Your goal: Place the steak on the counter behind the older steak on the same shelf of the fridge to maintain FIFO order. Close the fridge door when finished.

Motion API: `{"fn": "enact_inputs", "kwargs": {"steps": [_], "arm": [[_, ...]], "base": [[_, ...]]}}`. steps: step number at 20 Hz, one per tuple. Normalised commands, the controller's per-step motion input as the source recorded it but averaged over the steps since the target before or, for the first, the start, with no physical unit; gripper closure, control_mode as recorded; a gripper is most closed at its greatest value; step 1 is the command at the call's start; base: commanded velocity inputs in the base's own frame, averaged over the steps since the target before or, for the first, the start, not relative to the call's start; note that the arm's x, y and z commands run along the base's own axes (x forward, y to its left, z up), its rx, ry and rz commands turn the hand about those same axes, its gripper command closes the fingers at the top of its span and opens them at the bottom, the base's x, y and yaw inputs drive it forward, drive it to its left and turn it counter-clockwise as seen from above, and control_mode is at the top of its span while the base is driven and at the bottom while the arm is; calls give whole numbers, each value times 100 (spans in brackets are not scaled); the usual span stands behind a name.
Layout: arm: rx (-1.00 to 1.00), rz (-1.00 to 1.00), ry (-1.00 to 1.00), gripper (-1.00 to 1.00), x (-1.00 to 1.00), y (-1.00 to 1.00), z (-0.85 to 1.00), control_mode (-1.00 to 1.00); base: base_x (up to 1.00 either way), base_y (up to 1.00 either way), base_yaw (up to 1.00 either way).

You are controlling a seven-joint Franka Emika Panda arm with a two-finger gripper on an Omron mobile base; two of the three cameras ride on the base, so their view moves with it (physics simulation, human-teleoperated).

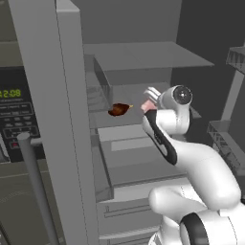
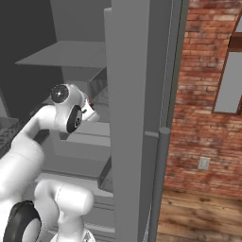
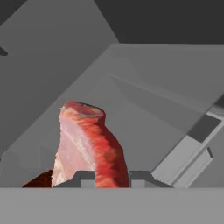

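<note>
Pink raw steak: clamped upright between the jaws of the gripper, inside the open grey fridge, above the shelf. Dark reddish-brown older steak: lying on that shelf, just beside the gripper.

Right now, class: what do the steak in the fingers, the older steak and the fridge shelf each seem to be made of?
The steak: raw meat, pink and streaked, with a redder, slightly glossy edge. The older steak: meat too, dark reddish-brown and dull; whether cooked or aged is unclear. The shelf: flat, see-through grey panel, probably glass or clear plastic; the rendering leaves that open.
</note>
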Motion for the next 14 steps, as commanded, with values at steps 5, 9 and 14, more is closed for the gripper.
{"fn": "enact_inputs", "kwargs": {"steps": [5,9,14], "arm": [[2,0,0,100,60,2,-6,-100],[4,0,0,100,60,0,-2,-100],[5,0,-1,100,66,0,0,-100]], "base": [[0,0,0],[0,0,0],[0,0,0]]}}
